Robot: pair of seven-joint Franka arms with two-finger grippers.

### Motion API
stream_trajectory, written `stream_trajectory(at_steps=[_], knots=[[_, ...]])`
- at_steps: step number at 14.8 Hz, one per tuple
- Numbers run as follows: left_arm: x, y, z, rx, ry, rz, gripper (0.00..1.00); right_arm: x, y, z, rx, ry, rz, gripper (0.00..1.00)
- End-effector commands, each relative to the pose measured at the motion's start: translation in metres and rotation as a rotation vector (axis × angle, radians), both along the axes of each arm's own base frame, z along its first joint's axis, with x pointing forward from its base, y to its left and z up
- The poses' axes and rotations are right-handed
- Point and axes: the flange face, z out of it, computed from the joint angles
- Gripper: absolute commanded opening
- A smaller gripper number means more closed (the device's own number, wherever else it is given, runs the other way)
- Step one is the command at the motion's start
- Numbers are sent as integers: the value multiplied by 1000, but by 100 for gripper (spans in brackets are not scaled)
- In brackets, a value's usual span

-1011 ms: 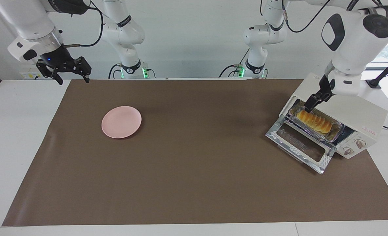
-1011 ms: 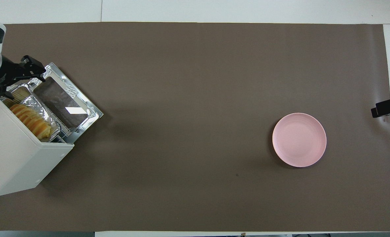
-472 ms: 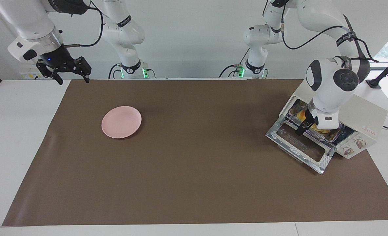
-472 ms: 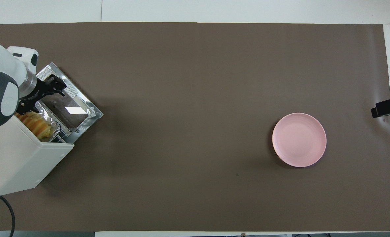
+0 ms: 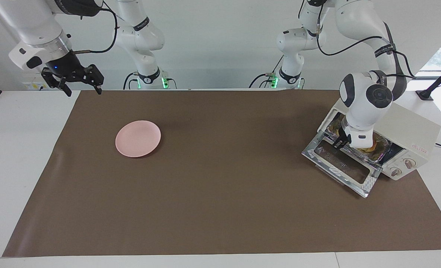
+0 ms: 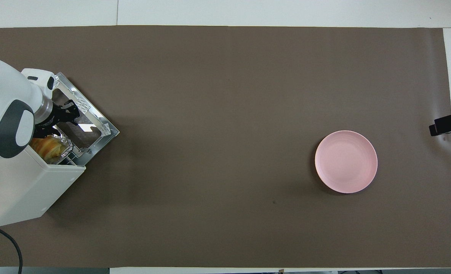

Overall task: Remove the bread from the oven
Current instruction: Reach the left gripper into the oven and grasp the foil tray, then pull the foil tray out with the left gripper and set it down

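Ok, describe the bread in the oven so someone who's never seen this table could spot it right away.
Find the cream-white boxy toaster oven at the left arm's end of the brown mat, its glass-windowed door dropped open. In its mouth sits a crinkled silver foil tray, with the left gripper just over it. The bread is the ridged golden-yellow loaf in that tray, the only warm-coloured thing there.

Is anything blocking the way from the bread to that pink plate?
Nothing visible. The oven door lies open, the bread sits in its foil tray under the left gripper, and only bare brown mat stretches to the pink plate.
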Motion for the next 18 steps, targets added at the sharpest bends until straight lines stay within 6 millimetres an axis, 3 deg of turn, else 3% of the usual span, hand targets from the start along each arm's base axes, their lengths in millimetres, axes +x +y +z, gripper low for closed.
stream_trajectory(at_steps=[1,5,6,7,10,12,14,17,18], knots=[[-11,9,3,21,-7,-11,0,-8,0,1,13,8,-1,100],[-5,1,9,21,-22,-26,0,-8,0,1,13,8,-1,100],[5,-8,22,25,-49,-51,0,-8,0,1,15,8,0,100],[15,-30,30,23,-64,-88,0,-8,0,2,13,7,-1,100],[39,-147,73,-4,-115,-248,0,-8,0,2,14,6,0,100],[33,-230,90,-76,-152,-337,0,-8,0,1,15,8,0,100],[11,-298,79,-165,-130,-401,0,-8,0,2,14,6,0,100],[-24,-370,60,-196,-108,-506,0,-8,0,2,13,7,-1,100],[-31,-388,39,-193,-89,-532,0,-8,0,1,13,8,-1,100]])
